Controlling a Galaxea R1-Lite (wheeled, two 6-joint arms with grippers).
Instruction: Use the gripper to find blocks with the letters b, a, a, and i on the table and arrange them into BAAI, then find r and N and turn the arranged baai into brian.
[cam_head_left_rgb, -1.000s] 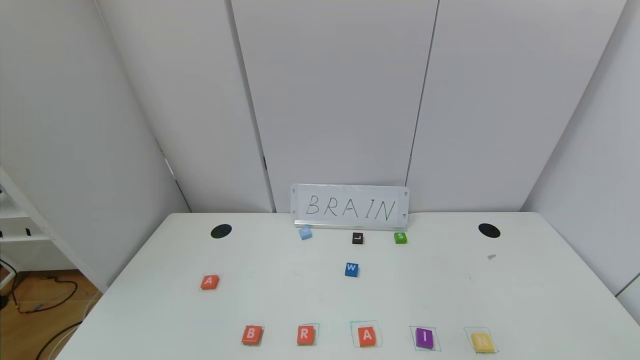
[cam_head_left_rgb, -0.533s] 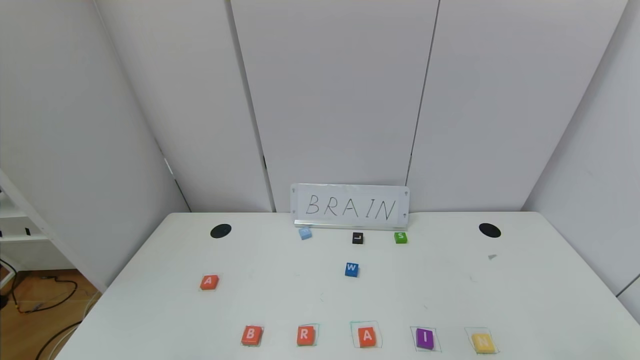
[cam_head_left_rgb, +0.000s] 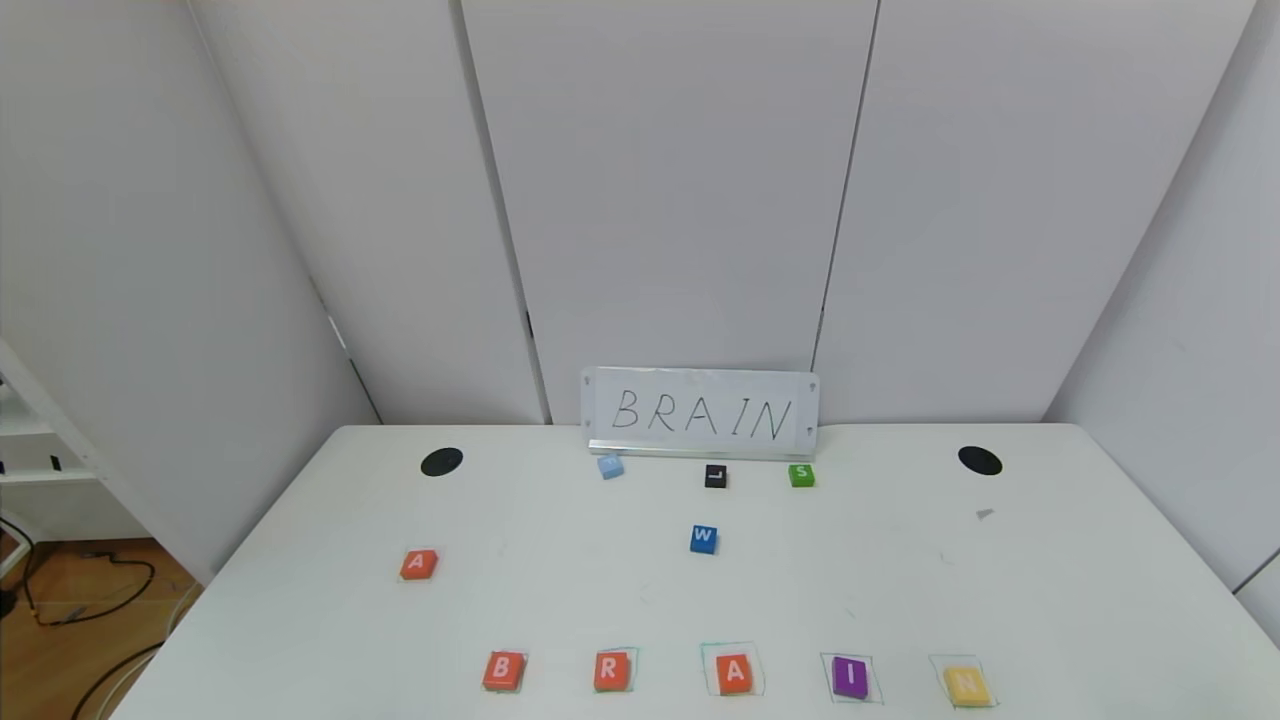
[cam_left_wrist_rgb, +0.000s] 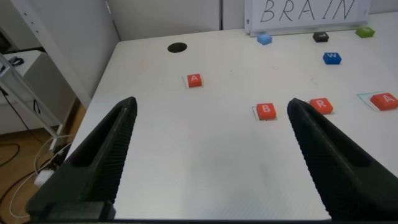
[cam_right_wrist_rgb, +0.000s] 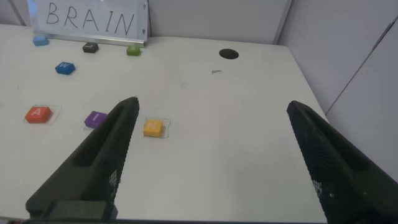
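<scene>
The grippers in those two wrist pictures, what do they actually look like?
Each wrist view shows two long, tapering fingers of matte black. The left gripper and the right gripper look alike: flat dark blades with a finely ribbed inner face. No cables show on them, but the right gripper's fingers bear small white markings. The arms themselves are out of sight.

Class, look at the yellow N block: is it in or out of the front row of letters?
In. The N lies flat at the row's right end, beside the purple I, inside a green drawn square.
</scene>
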